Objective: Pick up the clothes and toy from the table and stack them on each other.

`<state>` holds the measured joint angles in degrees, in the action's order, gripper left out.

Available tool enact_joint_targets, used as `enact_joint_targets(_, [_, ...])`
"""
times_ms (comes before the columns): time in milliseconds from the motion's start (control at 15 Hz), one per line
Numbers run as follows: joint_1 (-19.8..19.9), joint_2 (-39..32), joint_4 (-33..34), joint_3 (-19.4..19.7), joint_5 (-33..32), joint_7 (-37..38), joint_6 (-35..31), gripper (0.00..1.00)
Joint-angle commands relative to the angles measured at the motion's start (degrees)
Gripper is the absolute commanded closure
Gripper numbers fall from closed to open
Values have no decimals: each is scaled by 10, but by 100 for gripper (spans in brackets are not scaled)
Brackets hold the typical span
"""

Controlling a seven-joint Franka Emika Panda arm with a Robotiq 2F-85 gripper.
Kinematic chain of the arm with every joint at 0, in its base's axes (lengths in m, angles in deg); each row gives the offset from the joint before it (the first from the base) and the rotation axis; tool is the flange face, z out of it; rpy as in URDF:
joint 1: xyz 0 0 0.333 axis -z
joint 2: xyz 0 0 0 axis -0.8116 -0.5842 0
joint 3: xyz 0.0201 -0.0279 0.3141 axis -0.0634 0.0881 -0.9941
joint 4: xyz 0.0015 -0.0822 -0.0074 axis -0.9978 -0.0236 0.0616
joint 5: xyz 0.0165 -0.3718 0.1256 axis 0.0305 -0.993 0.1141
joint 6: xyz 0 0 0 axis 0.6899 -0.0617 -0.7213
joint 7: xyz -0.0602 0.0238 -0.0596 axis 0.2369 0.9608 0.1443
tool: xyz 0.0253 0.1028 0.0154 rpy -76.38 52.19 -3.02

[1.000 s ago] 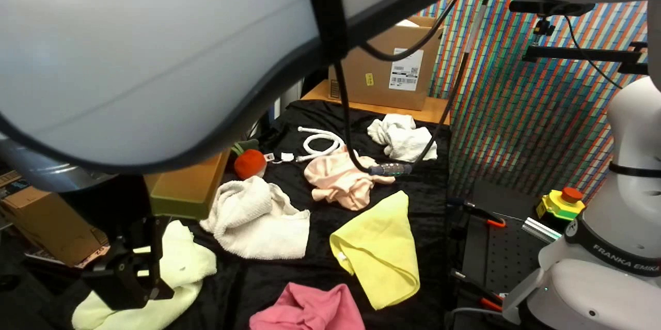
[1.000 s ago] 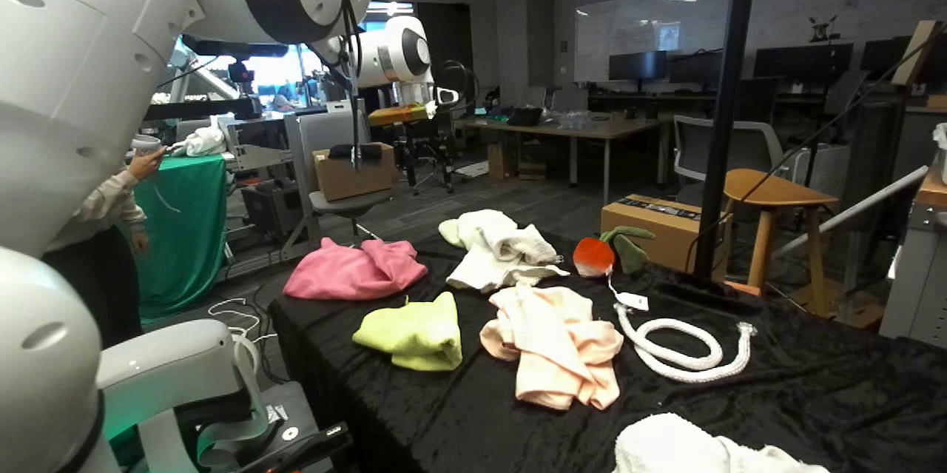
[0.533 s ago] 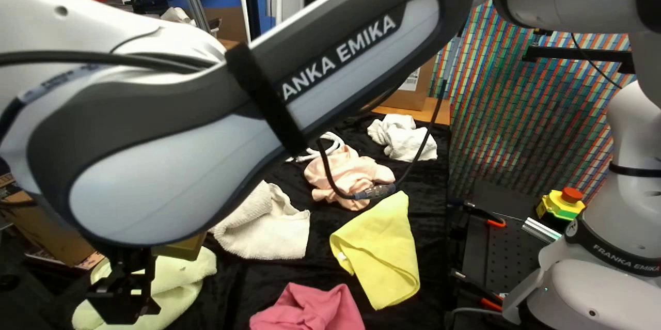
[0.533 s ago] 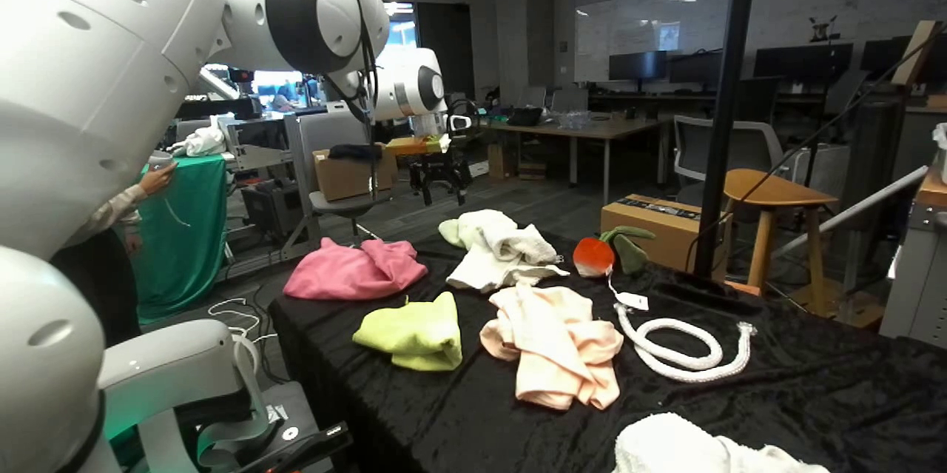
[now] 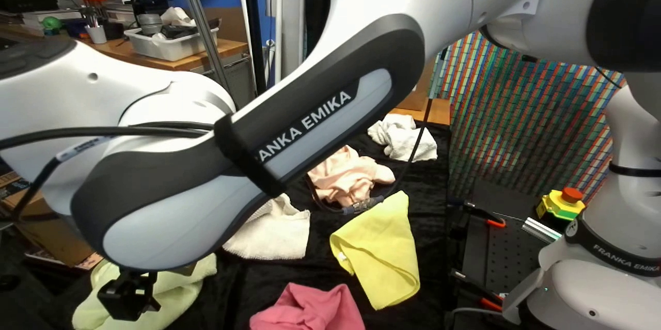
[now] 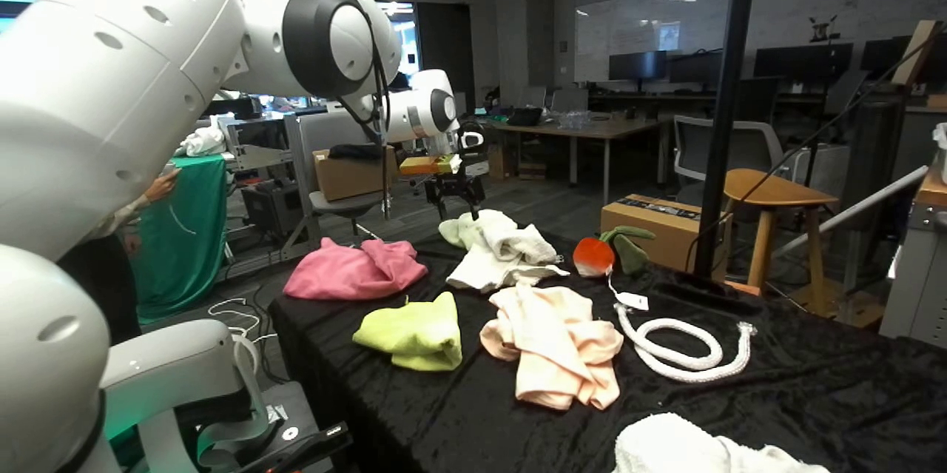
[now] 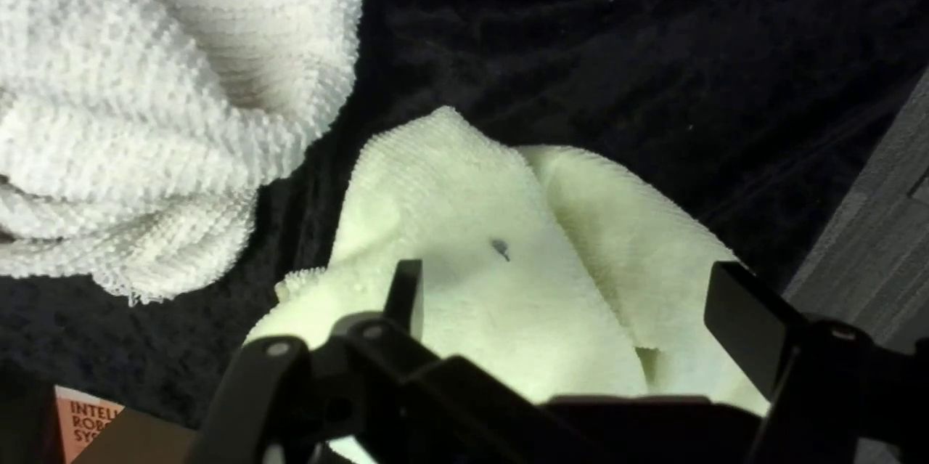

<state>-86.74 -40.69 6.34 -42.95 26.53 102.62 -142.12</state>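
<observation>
1. The end effector (image 7: 570, 304) stands wide above the pale green cloth (image 7: 522, 304); they do not touch.
2. Just beside that cloth, the cream cloth (image 7: 181, 123) lies crumpled on the black surface (image 6: 473, 428).
3. The pink cloth (image 6: 355, 272), yellow cloth (image 6: 414, 332), peach cloth (image 6: 558, 354) and white cloth (image 6: 681, 451) lie apart.
4. The red toy (image 6: 594, 257) lies there too, near the white cord (image 6: 688, 366).

In an exterior view, a crumpled peach cloth (image 6: 551, 343) lies on the black table (image 6: 503, 440), the round red-orange toy (image 6: 593, 255) at its one o'clock, a white cloth (image 6: 681, 451) at four, a yellow-green cloth (image 6: 414, 332) at nine, a bunched pink cloth (image 6: 355, 271) at ten, a cream cloth (image 6: 497, 262) and pale green cloth (image 6: 458, 232) at eleven.
</observation>
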Motion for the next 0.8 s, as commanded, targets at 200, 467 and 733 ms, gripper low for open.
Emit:
enact_joint_targets(200, [-13,-37,40,31,-17,42,-19,0])
enact_joint_targets(467, [-14,-47,47,43,-26,53,-19,0])
enact_joint_targets(733, [-14,-53,54,52,-27,58,-15,0])
